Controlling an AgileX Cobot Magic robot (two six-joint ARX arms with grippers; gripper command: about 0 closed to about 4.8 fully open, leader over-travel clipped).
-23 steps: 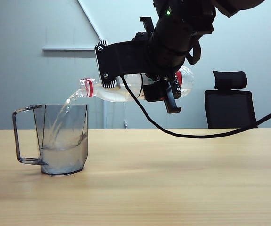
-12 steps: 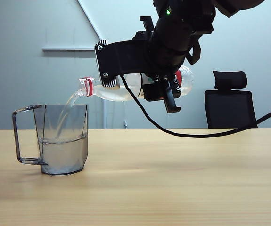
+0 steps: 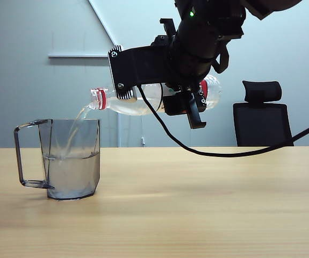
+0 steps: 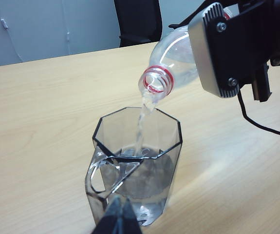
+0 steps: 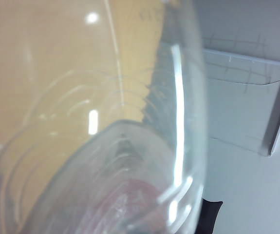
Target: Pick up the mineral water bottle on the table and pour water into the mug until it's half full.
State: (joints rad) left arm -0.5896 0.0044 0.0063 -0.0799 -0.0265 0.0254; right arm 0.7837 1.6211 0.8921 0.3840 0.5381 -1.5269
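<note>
Sitting at the left of the surface (image 3: 197,204) is the mug (image 3: 72,158), a smoky grey see-through cup with flat sides. Its squared handle (image 3: 26,156) points away from the middle of the scene. The mug has water (image 3: 73,174) in it up to about the middle.

A thin stream of water (image 3: 78,119) falls into the mug from above. It comes out of the mineral water bottle (image 3: 143,101), which lies almost on its side in the air, with its open mouth and red neck ring over the mug's rim.

The right end effector (image 3: 184,97) is closed around the bottle's body near the red label. Its black arm comes down from the top of the exterior view. In the right wrist view the clear bottle (image 5: 105,146) fills most of the picture.

The left end effector (image 4: 120,222) shows only as a dark tip at the edge of the left wrist view, just beside the mug (image 4: 137,165). It is shut.

Behind the surface at the far right stands a black chair (image 3: 261,115).
</note>
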